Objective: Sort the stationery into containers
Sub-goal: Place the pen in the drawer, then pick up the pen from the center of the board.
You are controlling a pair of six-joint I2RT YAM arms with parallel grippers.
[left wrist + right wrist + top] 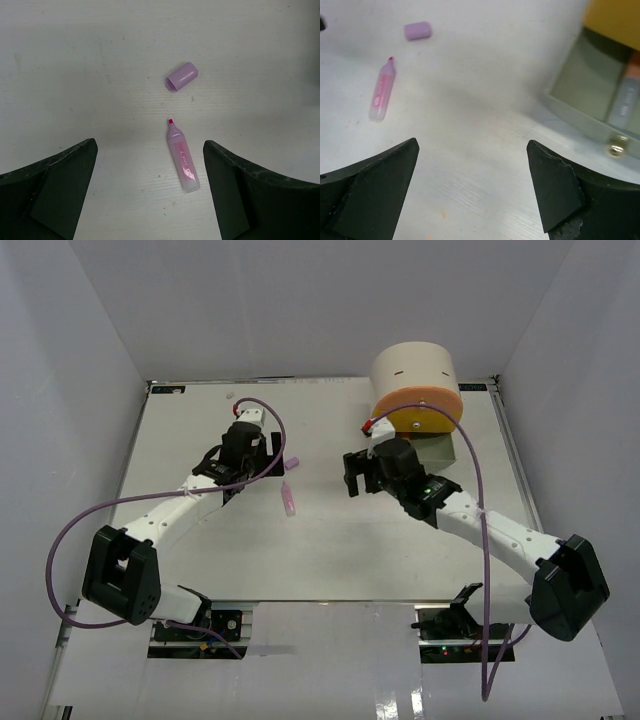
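An uncapped pink marker [288, 500] [183, 159] [382, 90] lies flat on the white table, with its small purple cap [295, 464] [181, 76] [417, 30] loose just beyond its tip. My left gripper [267, 453] [150, 165] hovers open to the left of both, nothing between its fingers. At the back right, the cream organiser [413, 365] has its grey-green drawer [449, 450] [580, 85] pulled out. The grey-green one holds markers [626, 95]. My right gripper [357, 472] [472, 165] is open and empty, left of that drawer.
The grey-green drawer's small knob [616, 148] faces my right gripper. Purple cables [470, 470] loop over both arms. White walls close in the table [330, 550] on the left, right and back.
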